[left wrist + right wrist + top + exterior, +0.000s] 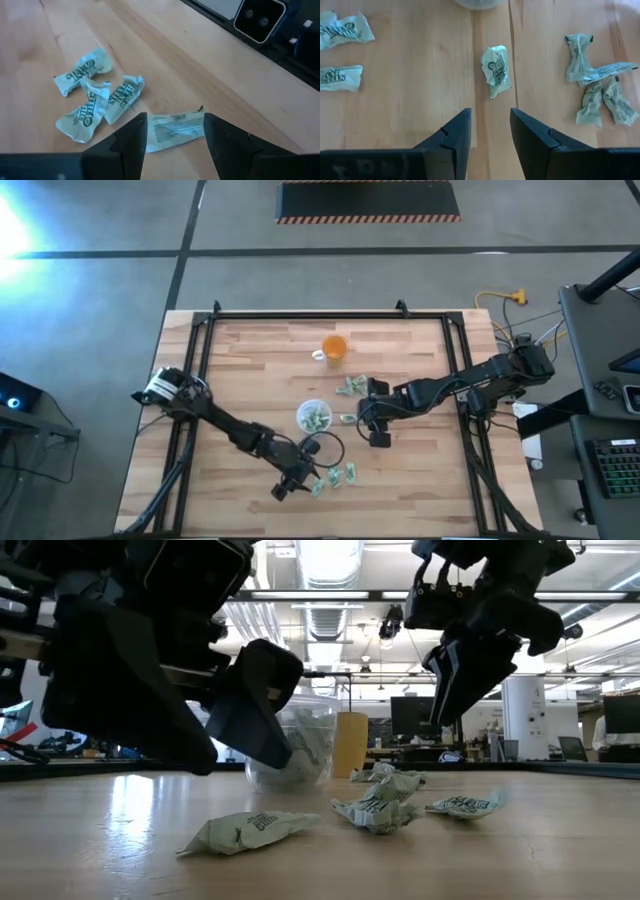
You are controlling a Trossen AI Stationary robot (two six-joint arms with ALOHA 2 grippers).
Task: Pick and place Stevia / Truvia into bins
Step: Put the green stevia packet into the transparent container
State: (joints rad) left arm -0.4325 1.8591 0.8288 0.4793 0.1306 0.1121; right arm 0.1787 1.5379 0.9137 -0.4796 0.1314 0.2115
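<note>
Pale green and white sachets lie flat on the wooden table. The clear round cup stands mid-table with several sachets in it; it also shows in the low view. My left gripper is open just above the near group of sachets, with one sachet lying between its fingers, untouched. My right gripper is open and empty, above the table right of the cup, pointing at a single crumpled sachet. In the low view both grippers hang clear of the table.
An orange translucent cup stands toward the far edge. More sachets lie far-right of the clear cup, and they also show in the right wrist view. Three others lie beside the left gripper. A black frame borders the table.
</note>
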